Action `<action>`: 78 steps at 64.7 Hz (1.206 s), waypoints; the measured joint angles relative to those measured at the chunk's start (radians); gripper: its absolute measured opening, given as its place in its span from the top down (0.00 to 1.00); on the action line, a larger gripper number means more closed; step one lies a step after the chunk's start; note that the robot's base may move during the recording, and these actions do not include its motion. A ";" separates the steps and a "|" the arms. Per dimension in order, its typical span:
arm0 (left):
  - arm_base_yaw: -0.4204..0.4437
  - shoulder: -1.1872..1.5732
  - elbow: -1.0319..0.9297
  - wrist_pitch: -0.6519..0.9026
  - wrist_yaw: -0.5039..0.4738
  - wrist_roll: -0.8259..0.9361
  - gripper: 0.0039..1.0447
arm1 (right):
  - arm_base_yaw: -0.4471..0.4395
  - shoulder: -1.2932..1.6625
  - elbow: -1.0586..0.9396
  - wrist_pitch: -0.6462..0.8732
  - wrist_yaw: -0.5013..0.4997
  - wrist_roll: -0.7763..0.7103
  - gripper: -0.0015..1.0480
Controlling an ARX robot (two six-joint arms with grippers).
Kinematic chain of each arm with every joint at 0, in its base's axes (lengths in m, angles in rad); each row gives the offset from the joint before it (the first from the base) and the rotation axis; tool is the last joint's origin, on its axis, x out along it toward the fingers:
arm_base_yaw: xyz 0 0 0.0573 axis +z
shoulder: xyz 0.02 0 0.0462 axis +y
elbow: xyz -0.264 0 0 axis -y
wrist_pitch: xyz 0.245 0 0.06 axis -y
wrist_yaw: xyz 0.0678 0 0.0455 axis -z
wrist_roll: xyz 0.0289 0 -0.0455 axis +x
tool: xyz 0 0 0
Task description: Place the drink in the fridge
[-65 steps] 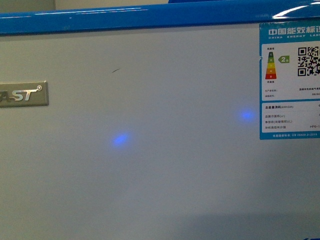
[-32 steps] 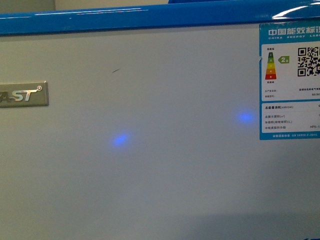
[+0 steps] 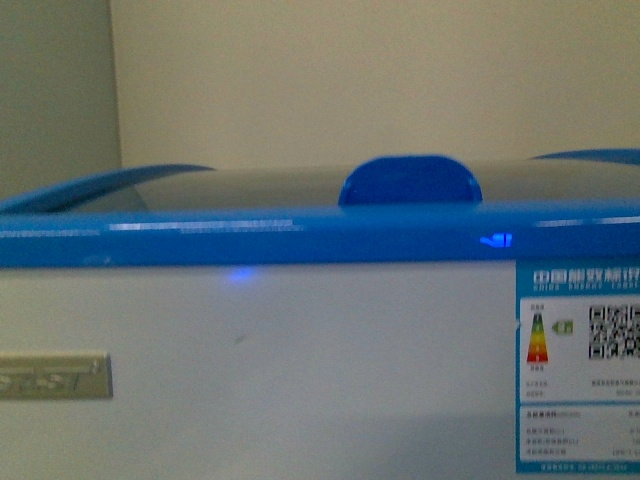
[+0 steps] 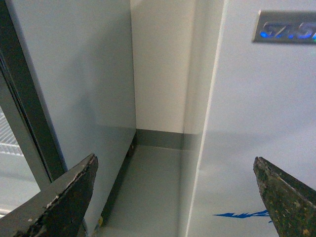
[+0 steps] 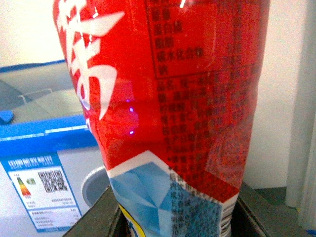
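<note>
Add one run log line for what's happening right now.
stage: drink held at fridge | right gripper: shut on drink | left gripper: open, empty | fridge: directly ahead, drink not yet inside | lid handle: untouched

blocked straight ahead by the white front of the fridge (image 3: 300, 370), up to the blue rim (image 3: 250, 238). free above the rim, except for the glass lid (image 3: 240, 188) and blue handle (image 3: 410, 182) humped just over it. leftward, only a narrow floor gap (image 4: 153, 182) between fridge and tall cooler (image 4: 74, 74), closed off behind by the wall (image 4: 158, 64).
</note>
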 joint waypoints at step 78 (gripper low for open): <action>0.105 0.499 0.123 0.283 0.160 -0.051 0.08 | 0.000 0.000 0.002 0.001 -0.001 0.000 0.62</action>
